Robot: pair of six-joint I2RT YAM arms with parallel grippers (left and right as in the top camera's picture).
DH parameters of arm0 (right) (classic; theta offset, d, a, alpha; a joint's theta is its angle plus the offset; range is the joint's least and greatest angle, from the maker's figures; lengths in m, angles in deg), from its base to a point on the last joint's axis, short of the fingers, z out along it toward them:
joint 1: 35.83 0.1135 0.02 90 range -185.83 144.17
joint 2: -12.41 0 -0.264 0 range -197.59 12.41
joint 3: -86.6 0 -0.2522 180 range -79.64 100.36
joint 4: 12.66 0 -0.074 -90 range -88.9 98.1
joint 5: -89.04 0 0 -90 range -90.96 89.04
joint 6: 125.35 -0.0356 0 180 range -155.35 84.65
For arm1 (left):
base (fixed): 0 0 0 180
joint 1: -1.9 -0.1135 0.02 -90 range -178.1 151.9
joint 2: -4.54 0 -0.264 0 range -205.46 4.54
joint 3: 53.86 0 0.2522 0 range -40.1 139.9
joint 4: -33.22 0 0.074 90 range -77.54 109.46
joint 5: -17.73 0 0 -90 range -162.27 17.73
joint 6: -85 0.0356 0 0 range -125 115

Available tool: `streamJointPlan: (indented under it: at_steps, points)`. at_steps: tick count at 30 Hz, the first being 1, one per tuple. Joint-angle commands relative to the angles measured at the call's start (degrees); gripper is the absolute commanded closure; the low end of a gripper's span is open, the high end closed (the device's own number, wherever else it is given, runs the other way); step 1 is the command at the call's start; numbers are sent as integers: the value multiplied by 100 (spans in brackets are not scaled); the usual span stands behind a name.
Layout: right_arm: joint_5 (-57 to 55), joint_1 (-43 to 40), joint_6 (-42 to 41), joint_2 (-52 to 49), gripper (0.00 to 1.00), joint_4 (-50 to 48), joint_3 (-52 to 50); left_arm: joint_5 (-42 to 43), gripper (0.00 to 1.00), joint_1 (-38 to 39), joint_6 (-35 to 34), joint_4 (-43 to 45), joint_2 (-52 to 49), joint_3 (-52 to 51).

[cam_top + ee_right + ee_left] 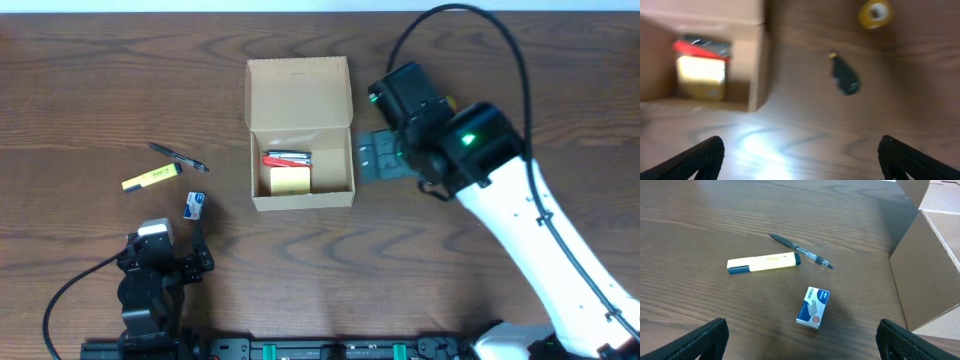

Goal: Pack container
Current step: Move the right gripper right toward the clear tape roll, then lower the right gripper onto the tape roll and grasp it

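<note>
- Left wrist view: the left fingers [705,337] stand wide apart and empty. Ahead of them on the worktop [715,210] lie a small blue box [813,308], a yellow highlighter [763,262] and a pen [801,251].
- The container [925,270] stands open, ahead and to their right.
- The right fingers [700,157] are spread wide and empty. The container is ahead to their left, with a yellow pad [701,75] inside.

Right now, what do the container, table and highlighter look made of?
Container: tan cardboard, matte, with a folded flap lid. Table: dark wood grain, slight sheen under the light; solid wood or laminate, can't tell. Highlighter: smooth yellow body with a blue end, probably plastic.
</note>
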Motion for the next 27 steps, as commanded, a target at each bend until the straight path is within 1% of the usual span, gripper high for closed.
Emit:
streamJointPlan:
  at_steps: [1,4,6,14,15,19,27]
  points:
    - [-341,-457,704,-11,1,-61,-162,-85,5,24,2,2,33,-96]
    - [-334,-857,1064,-11,1,-310,-459,-85,5,24,2,4,33,-96]
    - [-334,-1174,1298,-11,1,-662,-780,-85,5,24,2,2,33,-96]
    - [-295,-1906,1864,-90,1,-2354,-1613,-85,5,24,2,2,33,-96]
    - [-247,-1987,1985,-177,1,-2579,-1655,-85,5,24,2,2,33,-96]
    - [-205,-2146,2197,-595,1,-2977,-1655,-85,5,24,2,2,33,-96]
    - [-203,-2422,2387,-1851,1,-3595,-1622,-85,5,24,2,2,33,-96]
